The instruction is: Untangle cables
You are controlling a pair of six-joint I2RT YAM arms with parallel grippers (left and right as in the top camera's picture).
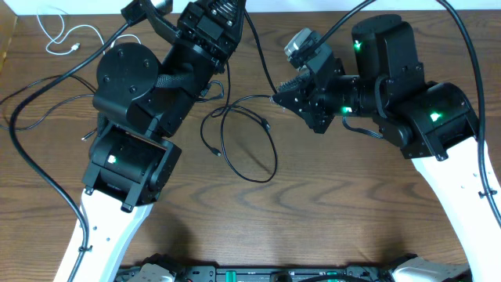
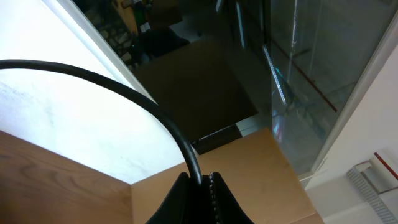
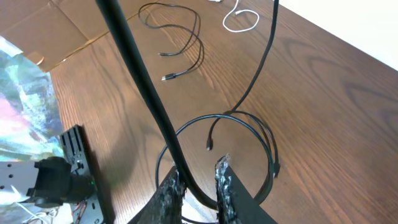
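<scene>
**Tool and cable positions**

Right tool (image 3: pixel 199 174) fingers stand slightly apart, released; a thick black cord (image 3: pixel 144 93) crosses the gap. One black cable (image 3: pixel 271 144) lies coiled on the tabletop (image 3: pixel 323 93) just beyond the fingertips. Left tool (image 2: pixel 200 183) is clenched shut.

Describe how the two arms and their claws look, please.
The left arm and right arm have white lower links, bulky black rounded housings and small green lights. Thick black cables run from them. The left claw and right claw each have two black fingers, toothed inside.
</scene>
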